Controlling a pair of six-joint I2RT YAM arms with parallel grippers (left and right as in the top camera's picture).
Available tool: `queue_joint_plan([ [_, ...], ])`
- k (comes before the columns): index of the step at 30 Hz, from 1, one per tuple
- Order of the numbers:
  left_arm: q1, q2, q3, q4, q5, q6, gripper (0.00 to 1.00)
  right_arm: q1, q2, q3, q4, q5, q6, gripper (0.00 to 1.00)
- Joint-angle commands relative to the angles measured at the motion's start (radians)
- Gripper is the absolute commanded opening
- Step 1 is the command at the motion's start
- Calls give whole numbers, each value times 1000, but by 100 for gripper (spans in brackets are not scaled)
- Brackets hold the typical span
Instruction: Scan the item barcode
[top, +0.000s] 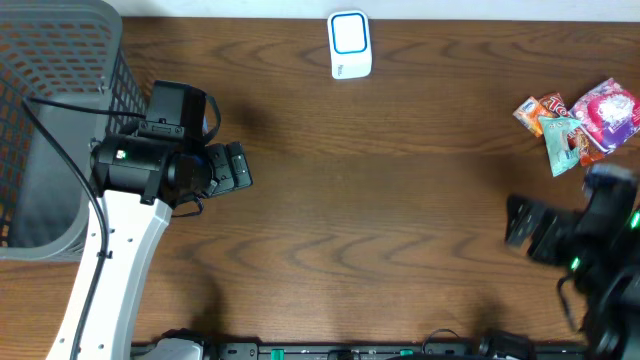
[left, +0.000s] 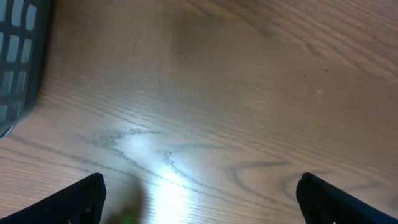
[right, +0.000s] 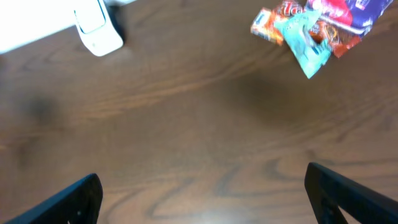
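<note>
Before left hand (left: 199, 194), basket (left: 18, 50) edge, before right hand (right: 203, 186), scanner (right: 97, 28), packets (right: 311, 30), both splayed empty.

The left arm (top: 115, 250) has a white link, black joints and cable (top: 62, 140); the blurred right arm (top: 600, 235) seems black.

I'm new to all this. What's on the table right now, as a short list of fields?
Table: brown wood
Scanner: white, far edge, centre
Snack packets: colourful pile, far right
Basket: grey mesh, left side
Left gripper: open, empty, beside the basket
Right gripper: open, empty, short of the packets
</note>
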Motion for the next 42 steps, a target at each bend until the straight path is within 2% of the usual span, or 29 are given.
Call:
queue_joint_plan([
  [1, 4, 4, 1, -2, -17, 9, 98, 0, -114, -144, 21, -17, 64, 99],
  [5, 4, 4, 1, -2, -17, 10, 98, 0, -184, -233, 66, -17, 145, 99],
  [11, 4, 4, 1, -3, -17, 10, 98, 0, -190, -242, 119, -5, 146, 99],
  [42, 4, 4, 1, -2, -17, 10, 98, 2, -209, -248, 2, -5, 146, 99],
])
